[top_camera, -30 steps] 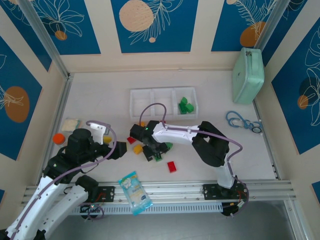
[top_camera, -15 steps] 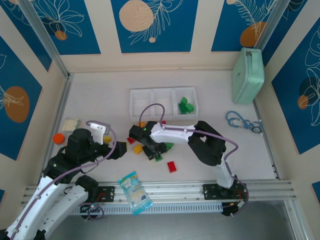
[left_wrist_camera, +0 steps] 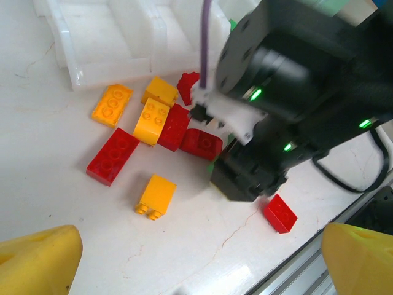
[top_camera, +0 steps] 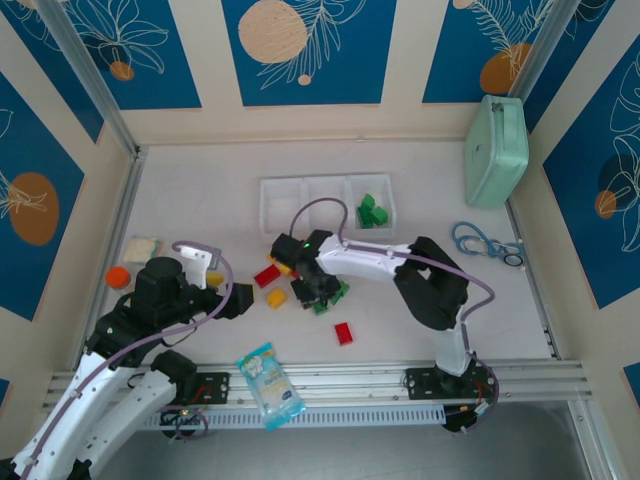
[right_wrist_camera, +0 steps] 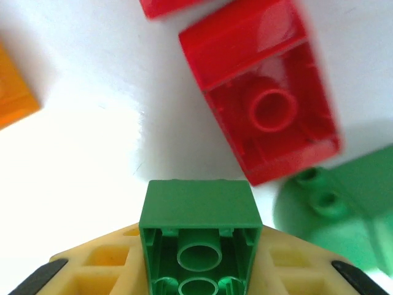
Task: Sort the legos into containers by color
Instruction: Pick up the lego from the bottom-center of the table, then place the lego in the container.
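Note:
My right gripper (top_camera: pixel 318 290) hangs over the loose pile, shut on a green lego (right_wrist_camera: pixel 198 239) that sits hollow side up between its yellow fingers (right_wrist_camera: pixel 104 261). Just ahead of it lie a red lego (right_wrist_camera: pixel 264 104), hollow side up, and another green lego (right_wrist_camera: pixel 344 209). Red legos (left_wrist_camera: pixel 113 155) and yellow-orange legos (left_wrist_camera: pixel 151 120) are scattered left of the pile. One red lego (top_camera: pixel 344 333) lies alone nearer the front. The white three-compartment tray (top_camera: pixel 300 188) holds several green legos (top_camera: pixel 372 212) in its right compartment. My left gripper (left_wrist_camera: pixel 196 261) is open, left of the pile.
A mint-green case (top_camera: pixel 496 150) stands at the back right, with a blue ring-shaped object (top_camera: pixel 480 241) in front of it. A small packet (top_camera: pixel 268 385) lies on the front rail. An orange cap (top_camera: pixel 118 276) and a pale pad (top_camera: pixel 142 248) lie at the left.
My right gripper has shifted slightly away from the front edge. The left arm has not moved.

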Motion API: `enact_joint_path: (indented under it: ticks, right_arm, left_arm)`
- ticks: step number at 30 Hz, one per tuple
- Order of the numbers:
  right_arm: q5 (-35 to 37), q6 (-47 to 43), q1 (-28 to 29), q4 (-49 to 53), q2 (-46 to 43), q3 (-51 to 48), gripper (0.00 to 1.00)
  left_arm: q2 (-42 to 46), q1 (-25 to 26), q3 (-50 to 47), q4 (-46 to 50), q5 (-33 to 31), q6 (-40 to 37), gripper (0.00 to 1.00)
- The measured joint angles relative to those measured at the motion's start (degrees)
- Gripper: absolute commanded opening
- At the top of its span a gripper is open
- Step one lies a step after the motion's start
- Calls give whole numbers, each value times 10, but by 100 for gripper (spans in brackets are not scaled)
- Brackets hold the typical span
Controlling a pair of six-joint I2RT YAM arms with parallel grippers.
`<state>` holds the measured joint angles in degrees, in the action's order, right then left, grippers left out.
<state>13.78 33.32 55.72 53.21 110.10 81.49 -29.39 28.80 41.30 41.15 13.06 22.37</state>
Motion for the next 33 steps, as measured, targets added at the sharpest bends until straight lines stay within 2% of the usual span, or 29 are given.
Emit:
enact_joint_path:
  ticks: [4,8,15,19,25,33]
  right_arm:
    - [-23,-16,-38,-8,-92,0,29]
    - [-36,-45,-102,-15,-172,2,28]
    - [-35,-108,-245,-16,-189,33,26]
    - [-42,-142,-316,-28,-158,61,26]
    - [-89,-169,-396,-59,-55,114,26]
    - [-126,-179,-419,-56,99,232,26]
  left_arm:
    - [-1,0,0,0,0,0,99]
    - [-1,0,0,0,2,0,99]
    - [-1,0,0,0,7,0,99]
    - [-11,0,0,-3,17,0,99]
    - [-26,0,0,-4,26,0,99]
    - [-31,0,0,-4,30,0,99]
